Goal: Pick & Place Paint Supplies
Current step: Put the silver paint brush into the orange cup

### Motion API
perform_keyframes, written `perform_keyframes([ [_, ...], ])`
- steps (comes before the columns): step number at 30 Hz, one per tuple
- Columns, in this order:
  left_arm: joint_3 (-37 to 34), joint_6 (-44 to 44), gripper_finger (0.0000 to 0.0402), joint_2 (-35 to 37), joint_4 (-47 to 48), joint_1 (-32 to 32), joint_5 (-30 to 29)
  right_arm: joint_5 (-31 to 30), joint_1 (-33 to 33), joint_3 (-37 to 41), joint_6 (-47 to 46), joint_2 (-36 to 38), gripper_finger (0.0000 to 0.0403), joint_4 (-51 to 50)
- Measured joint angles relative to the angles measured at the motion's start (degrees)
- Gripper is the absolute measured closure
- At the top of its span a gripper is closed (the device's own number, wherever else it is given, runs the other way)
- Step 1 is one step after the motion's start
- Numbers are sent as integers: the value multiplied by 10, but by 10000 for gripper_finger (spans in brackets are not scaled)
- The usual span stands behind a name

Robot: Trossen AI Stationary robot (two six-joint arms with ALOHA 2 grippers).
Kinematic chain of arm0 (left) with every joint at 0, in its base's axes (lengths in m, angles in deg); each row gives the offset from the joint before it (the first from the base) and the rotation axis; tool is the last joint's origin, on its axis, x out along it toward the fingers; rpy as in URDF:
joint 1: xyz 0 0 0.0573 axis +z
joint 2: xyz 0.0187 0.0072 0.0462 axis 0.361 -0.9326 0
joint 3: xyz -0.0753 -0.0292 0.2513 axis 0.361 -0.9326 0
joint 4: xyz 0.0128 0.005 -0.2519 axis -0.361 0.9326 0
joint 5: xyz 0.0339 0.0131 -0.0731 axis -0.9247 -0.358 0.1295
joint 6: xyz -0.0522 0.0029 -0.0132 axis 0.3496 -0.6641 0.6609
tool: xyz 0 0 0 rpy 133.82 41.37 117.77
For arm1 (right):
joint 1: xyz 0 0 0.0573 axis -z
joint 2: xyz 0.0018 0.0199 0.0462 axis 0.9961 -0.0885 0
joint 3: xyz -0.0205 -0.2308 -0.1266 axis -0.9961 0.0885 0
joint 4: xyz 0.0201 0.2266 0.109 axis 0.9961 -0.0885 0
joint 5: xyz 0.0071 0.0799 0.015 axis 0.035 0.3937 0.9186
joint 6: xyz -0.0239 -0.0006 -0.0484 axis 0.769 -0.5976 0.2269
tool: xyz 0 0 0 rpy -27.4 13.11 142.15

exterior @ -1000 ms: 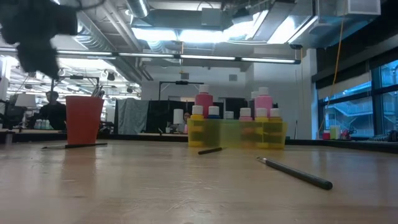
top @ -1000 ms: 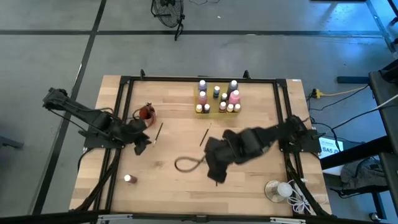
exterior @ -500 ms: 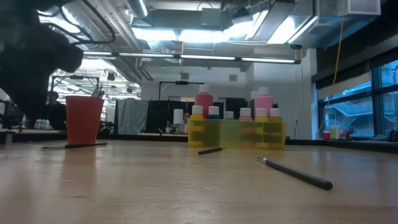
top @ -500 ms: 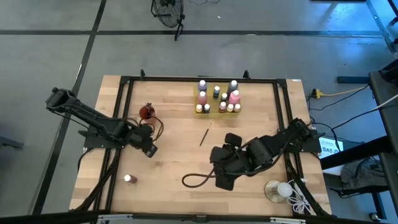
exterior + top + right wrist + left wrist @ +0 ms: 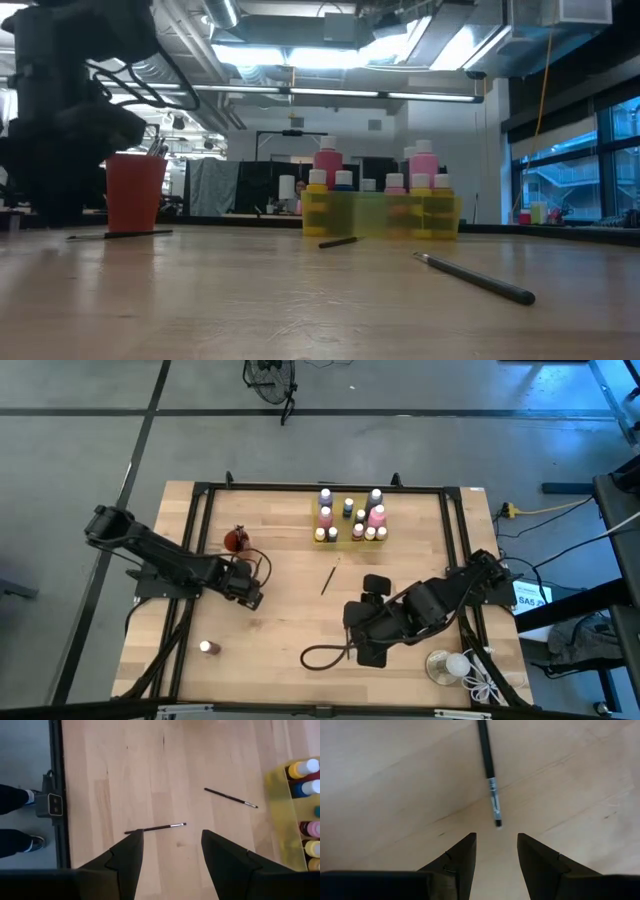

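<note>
L gripper (image 5: 250,592) is low over the table's left-centre, just beside the red cup (image 5: 236,541). Fingers (image 5: 462,860) part open w/ a clear gap, holding nothing; 1 paintbrush (image 5: 489,770) lies on the wood just past the tips, its near end close to the gap, not touching either finger.

R gripper (image 5: 368,592) sits over the right-centre of the table, nearer the front edge. Fingers (image 5: 125,860) part open, empty. Its wrist view shows 2 brushes flat on the boards: 1 (image 5: 155,827) just beyond the tips, a 2nd brush (image 5: 230,798) further off toward the bottles.

Containers: clear yellowish tray (image 5: 349,532) at the back-centre of the table holds the white-capped paint bottles (image 5: 376,515), upright & packed close: pink, yellow, blue, some taller. Low view shows the same cluster (image 5: 381,205) standing. Red cup stands upright on the left; contents can't be made out.

Front-right corner: clear round dish (image 5: 446,665) w/ a white ball and cord. Small white-capped item (image 5: 206,647) alone near the front-left. Dark cable loop (image 5: 325,654) hangs above the wood from the R arm.
</note>
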Motion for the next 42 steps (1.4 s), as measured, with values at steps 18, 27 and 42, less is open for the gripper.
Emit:
perform_keyframes([
  [18, 2, 0, 263, -69, -31, 0, -9, 2, 0, 0, 11, 2, 199, 0],
  [27, 2, -38, 263, -69, -32, 45, 17, 2, 0, 0, 10, 2, 199, 0],
  [42, 1, -49, 270, -69, -32, 53, 5, 0, 4, 0, 10, 1, 199, 0],
])
